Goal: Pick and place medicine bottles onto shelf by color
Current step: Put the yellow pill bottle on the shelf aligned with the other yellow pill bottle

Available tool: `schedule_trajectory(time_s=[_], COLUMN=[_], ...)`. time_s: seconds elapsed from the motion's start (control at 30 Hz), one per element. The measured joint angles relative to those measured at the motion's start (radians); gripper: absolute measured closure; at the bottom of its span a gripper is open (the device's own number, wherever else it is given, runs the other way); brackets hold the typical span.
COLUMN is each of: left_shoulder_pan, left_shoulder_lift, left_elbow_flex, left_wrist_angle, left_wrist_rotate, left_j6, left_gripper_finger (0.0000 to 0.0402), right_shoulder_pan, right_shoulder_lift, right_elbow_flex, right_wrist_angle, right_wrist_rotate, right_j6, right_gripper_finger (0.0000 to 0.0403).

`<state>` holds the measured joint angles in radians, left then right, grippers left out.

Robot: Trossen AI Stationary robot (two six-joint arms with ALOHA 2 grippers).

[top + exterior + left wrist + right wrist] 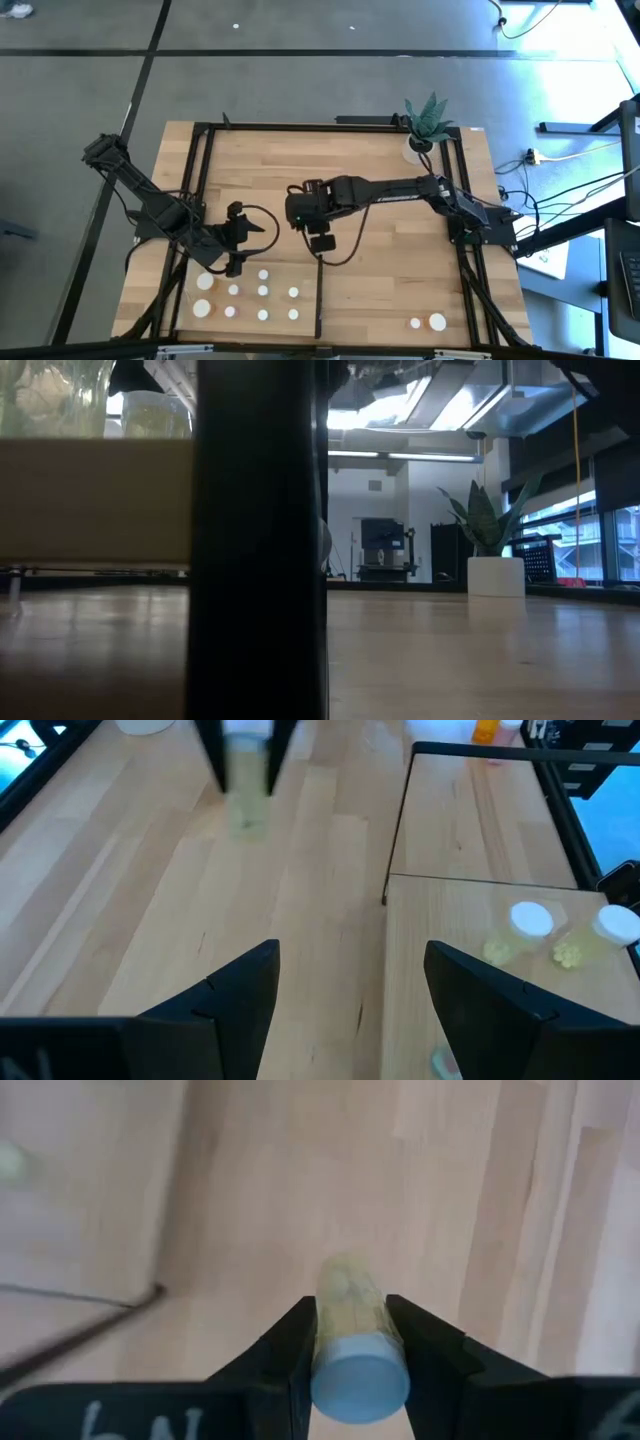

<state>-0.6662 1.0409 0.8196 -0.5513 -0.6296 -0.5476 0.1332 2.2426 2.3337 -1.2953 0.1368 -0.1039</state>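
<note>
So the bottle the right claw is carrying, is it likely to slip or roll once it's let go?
The greenish bottle looks like a smooth round cylinder, pinched across its sides by the right claw, so it could twist or slide in that grip. It seems small and see-through, so probably light. Laid on its side it would likely roll; stood on its base it may tip easily.

A white pot with a spiky green plant [424, 135] stands at the far right corner of the wooden tabletop [380, 160]. Black rails [300, 127] frame the tabletop. Cables [560, 195] trail over the grey floor [300, 80] beside the table.
</note>
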Motion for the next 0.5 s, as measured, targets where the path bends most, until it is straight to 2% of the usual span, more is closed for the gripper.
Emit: schedule_trajectory(time_s=[0.27,0.5], left_shoulder_pan=[0.000,0.000], left_shoulder_lift=[0.000,0.000], left_elbow_flex=[0.000,0.000], left_wrist_angle=[-0.002,-0.008], left_wrist_rotate=[0.000,0.000], left_j6=[0.000,0.000], left_gripper_finger=[0.0159,0.0159], right_shoulder_pan=[-0.095,-0.139], right_shoulder_lift=[0.041,0.127], right_elbow_flex=[0.000,-0.001], right_wrist_angle=[-0.063,-0.066], right_wrist_rotate=[-0.004,-0.054], right_j6=[-0.042,-0.060], right_gripper_finger=[0.0288,0.0288])
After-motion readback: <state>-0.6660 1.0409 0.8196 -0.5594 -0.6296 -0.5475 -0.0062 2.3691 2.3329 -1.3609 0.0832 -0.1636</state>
